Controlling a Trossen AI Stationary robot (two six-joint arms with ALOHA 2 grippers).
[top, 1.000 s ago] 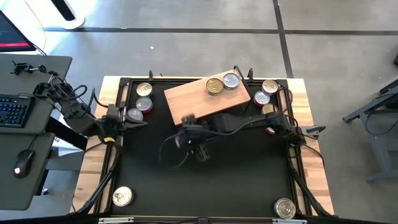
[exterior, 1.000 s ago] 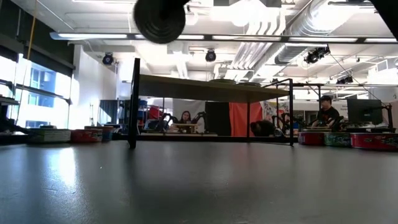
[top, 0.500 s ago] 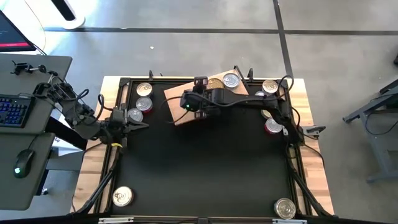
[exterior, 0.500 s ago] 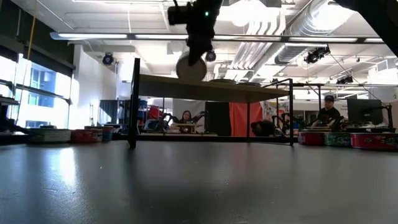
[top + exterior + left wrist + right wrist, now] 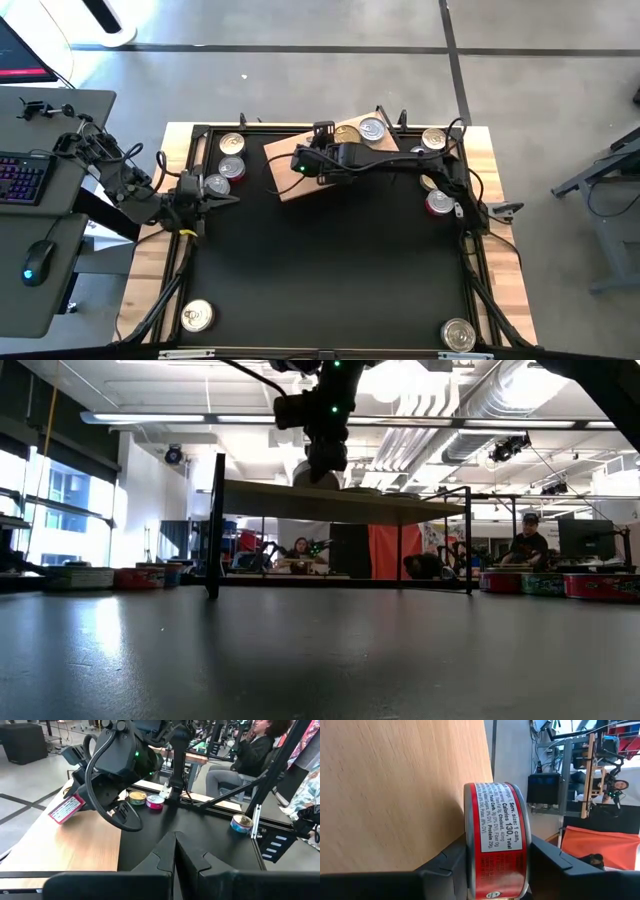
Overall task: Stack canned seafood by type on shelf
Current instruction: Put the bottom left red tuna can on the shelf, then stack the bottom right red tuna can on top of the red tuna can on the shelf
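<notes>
The right gripper (image 5: pixel 322 158) hung over the wooden shelf (image 5: pixel 290 150), its fingers (image 5: pixel 445 865) on either side of a red-labelled can (image 5: pixel 495 840) that sat against the shelf top; whether they were gripping it I could not tell. Two more cans (image 5: pixel 360 130) stood near the shelf's far end. The left gripper (image 5: pixel 215 187) waited at the table's left edge, jaws shut on nothing, beside three cans (image 5: pixel 230 158).
</notes>
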